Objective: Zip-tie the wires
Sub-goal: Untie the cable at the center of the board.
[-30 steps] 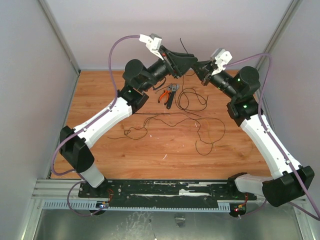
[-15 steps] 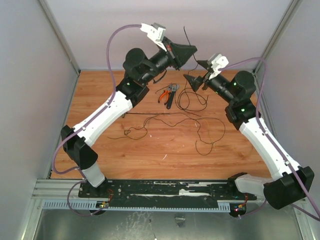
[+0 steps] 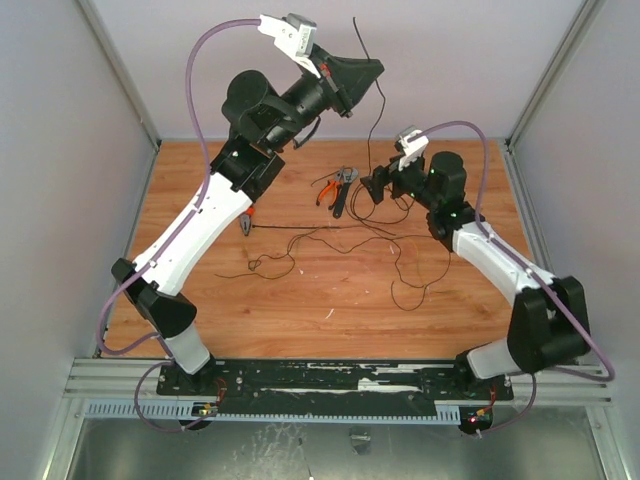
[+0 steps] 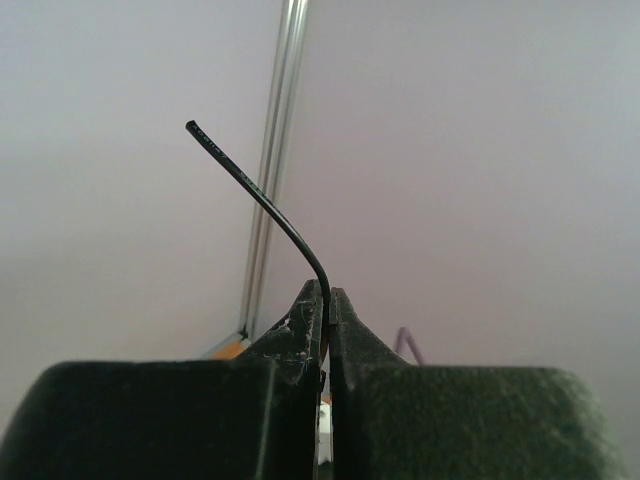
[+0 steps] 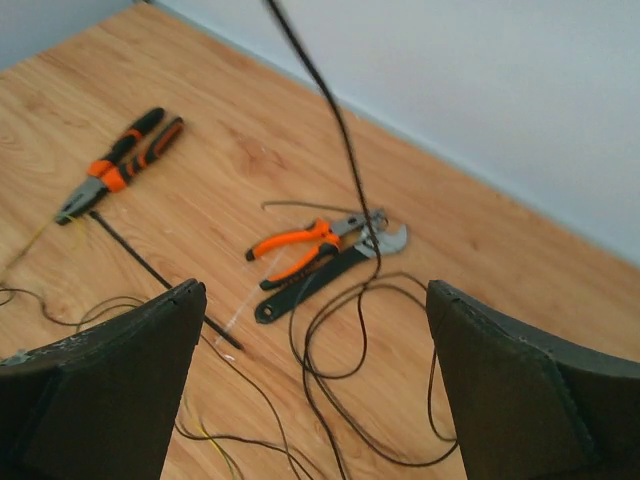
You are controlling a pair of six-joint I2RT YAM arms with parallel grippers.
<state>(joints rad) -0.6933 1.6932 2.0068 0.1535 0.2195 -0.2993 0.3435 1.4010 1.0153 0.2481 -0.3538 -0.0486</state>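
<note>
- Overhead, at twelve o'clock of the top view: left gripper [image 4: 325, 310] pressed together on the wires [image 4: 250, 182], pinching one end, the short stub above the tips curling off toward eleven o'clock.
- Lifted this high probably to draw a single strand clear of the tangle and leave a free run to gather.
- Lower, toward six o'clock of it in the top view: right gripper [image 5: 315, 290] spread wide, gripping nothing, likely poised to take the hanging strand.
- Thin, glossy, springy black strand, dropping into loose loops on the grained wooden worktop [image 3: 300, 300].
- Flat at nine o'clock of those loops: zip tie [image 5: 160, 272], stiff, straight, untouched, one end beside orange-handled pliers [image 5: 118, 168].
</note>
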